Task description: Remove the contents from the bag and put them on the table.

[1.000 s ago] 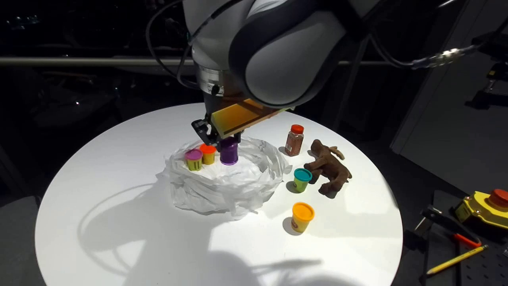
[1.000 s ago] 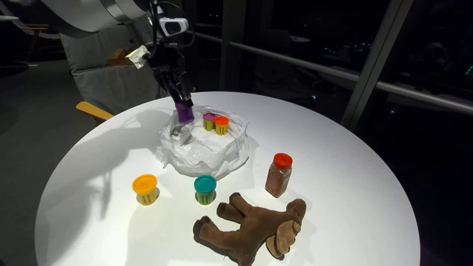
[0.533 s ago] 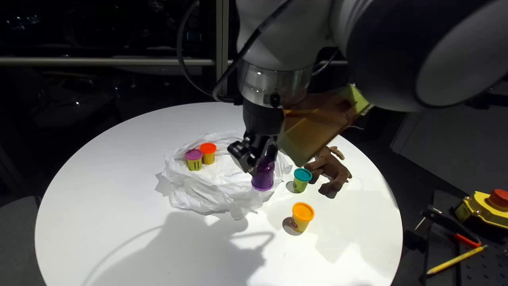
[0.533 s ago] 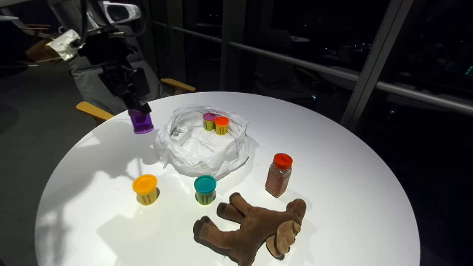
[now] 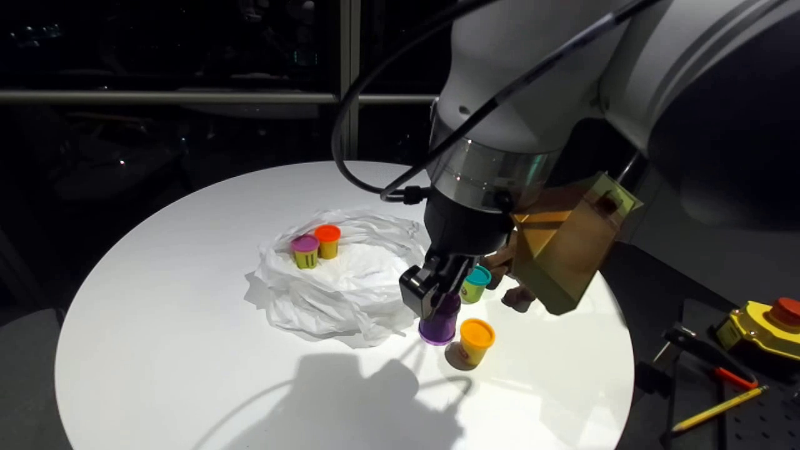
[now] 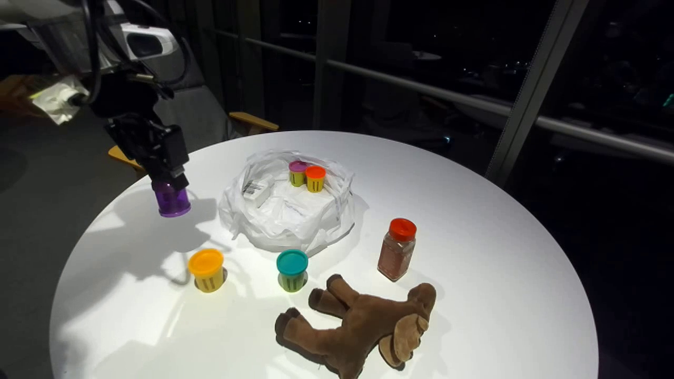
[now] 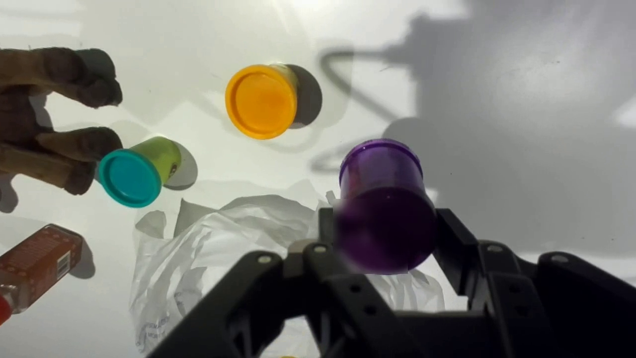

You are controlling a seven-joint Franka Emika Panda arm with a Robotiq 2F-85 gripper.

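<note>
My gripper (image 6: 170,182) is shut on a purple see-through container (image 6: 174,204), which also shows in the wrist view (image 7: 381,171). It holds the container a little above the white table, beside the bag and near the orange-lidded tub. The crumpled white plastic bag (image 5: 350,309) lies open. Inside it stand a purple-lidded tub (image 6: 297,176), a red-orange-lidded tub (image 6: 315,181) and a small white box (image 6: 256,195). On the table outside the bag are an orange-lidded tub (image 6: 208,273), a teal-lidded tub (image 6: 291,273), a red-capped jar (image 6: 396,255) and a brown plush moose (image 6: 363,326).
The round white table (image 6: 474,252) has its edge close behind the gripper in an exterior view. A grey chair (image 6: 195,116) stands beyond that edge. A side stand with a yellow box and red button (image 5: 762,331) is off the table.
My gripper has carried the purple container out of the bag, over its rim and across the table toward the orange-lidded tub. The bag and the other things have stayed put.
</note>
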